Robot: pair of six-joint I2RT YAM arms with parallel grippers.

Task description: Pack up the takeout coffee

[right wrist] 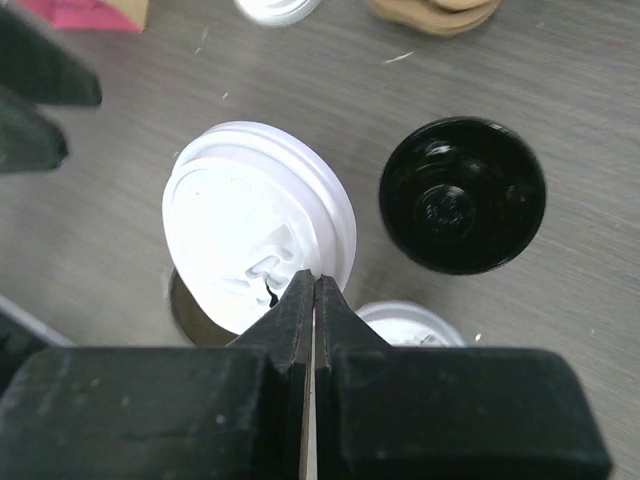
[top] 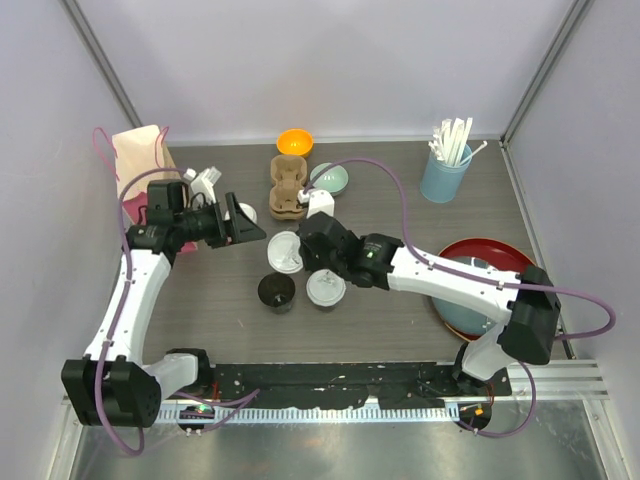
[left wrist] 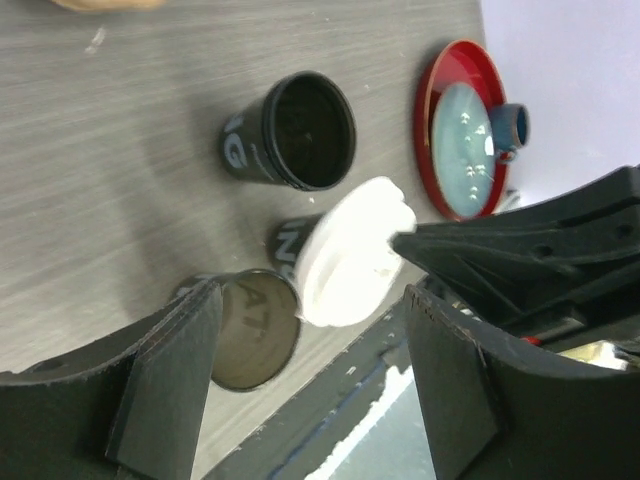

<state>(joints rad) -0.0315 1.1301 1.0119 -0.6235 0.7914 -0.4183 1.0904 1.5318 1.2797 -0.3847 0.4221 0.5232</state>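
Observation:
My right gripper (right wrist: 313,285) is shut on the near edge of a white lid (right wrist: 255,225), holding it tilted over an uncovered black cup of brown coffee (right wrist: 182,305). In the top view this gripper (top: 300,248) and lid (top: 285,250) are mid-table. An empty black cup (right wrist: 463,195) stands beside them, and a lidded cup (top: 326,288) a little nearer. My left gripper (left wrist: 310,390) is open just left of the coffee cup (left wrist: 250,330), with nothing between its fingers (left wrist: 165,390).
A brown cup carrier (top: 288,185) lies behind the cups, with an orange bowl (top: 294,142) and a pale teal bowl (top: 332,180). A blue tumbler of straws (top: 445,172) stands back right, a red plate (top: 505,250) right, a paper bag (top: 140,160) back left.

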